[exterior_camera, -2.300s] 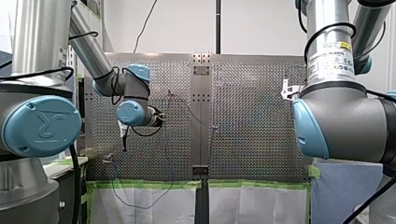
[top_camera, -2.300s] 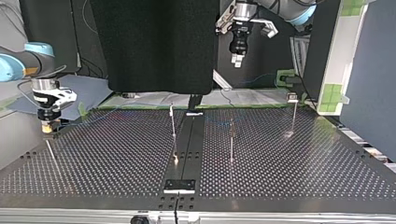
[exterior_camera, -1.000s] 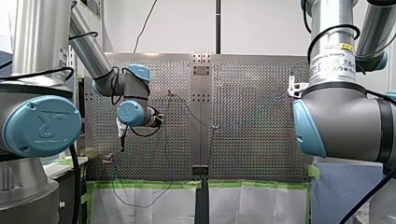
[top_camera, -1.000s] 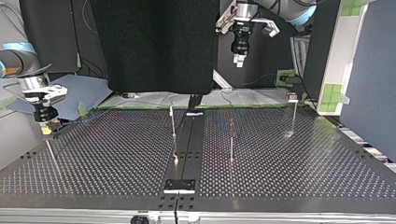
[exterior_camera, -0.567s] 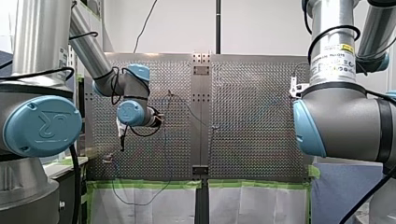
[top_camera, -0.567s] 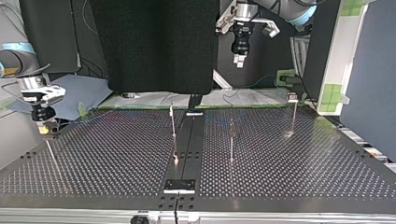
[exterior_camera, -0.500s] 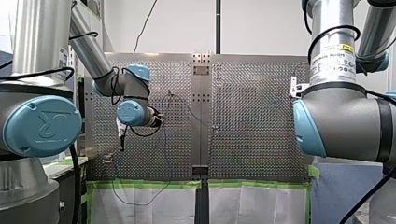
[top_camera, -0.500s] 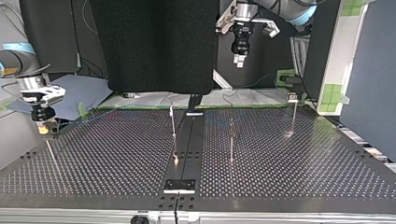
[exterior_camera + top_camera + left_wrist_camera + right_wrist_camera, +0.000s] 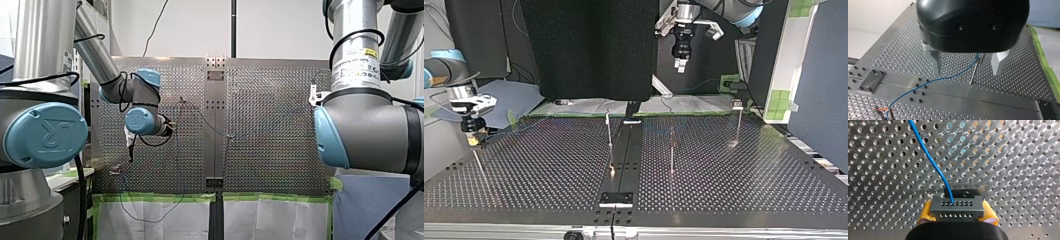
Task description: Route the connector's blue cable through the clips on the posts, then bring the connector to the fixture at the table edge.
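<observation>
Connector held at the table's (image 9: 724,180) 9 o'clock edge, top view
My right gripper (image 9: 472,140) clamps the connector (image 9: 957,207) between yellow pads (image 9: 926,213), blue cable (image 9: 931,162) leading away; my left gripper (image 9: 965,65), at 12 o'clock, hangs spread wide, a post (image 9: 975,71) ahead

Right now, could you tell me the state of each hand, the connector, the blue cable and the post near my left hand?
Connector: gripped at both sides.
Blue cable: plugged into the connector, curving away from it.
Right hand: shut on the connector.
Left hand: open, holding nothing.
Post: upright, the blue cable meeting it near its top.
</observation>
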You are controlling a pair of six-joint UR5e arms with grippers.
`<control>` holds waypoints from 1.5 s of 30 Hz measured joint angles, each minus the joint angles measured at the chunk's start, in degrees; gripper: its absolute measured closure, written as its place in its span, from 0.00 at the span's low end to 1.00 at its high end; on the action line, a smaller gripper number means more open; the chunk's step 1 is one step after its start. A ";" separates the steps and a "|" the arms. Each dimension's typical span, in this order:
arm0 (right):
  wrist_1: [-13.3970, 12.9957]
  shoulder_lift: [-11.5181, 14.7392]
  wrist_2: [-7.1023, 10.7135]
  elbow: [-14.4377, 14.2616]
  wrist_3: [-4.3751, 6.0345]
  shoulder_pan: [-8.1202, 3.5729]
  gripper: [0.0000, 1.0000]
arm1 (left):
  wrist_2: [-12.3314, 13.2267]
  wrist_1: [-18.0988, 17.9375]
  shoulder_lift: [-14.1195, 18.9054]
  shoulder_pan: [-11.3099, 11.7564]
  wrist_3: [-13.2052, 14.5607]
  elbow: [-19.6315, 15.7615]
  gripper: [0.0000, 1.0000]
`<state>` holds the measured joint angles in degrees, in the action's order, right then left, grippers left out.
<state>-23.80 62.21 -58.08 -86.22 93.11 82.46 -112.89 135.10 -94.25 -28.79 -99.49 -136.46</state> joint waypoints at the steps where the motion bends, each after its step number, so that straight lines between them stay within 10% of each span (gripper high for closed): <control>1: 0.04 -0.10 -0.01 0.18 -0.01 0.07 1.00 | 0.00 0.00 0.00 0.01 0.00 0.00 0.00; 19: 0.09 -0.46 0.01 1.50 -0.58 0.97 1.00 | 0.00 0.00 0.00 0.52 0.01 -0.01 0.00; 36: 0.88 -0.55 -0.20 1.38 -7.63 0.78 1.00 | -0.08 0.00 0.00 0.56 0.35 -0.01 0.00; 45: -0.10 -0.55 -0.22 1.43 -8.00 0.95 1.00 | -0.06 0.00 0.00 0.57 0.56 -0.01 0.00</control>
<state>-23.90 61.65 -58.30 -84.79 85.11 83.41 -112.96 135.10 -94.25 -28.22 -98.92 -136.47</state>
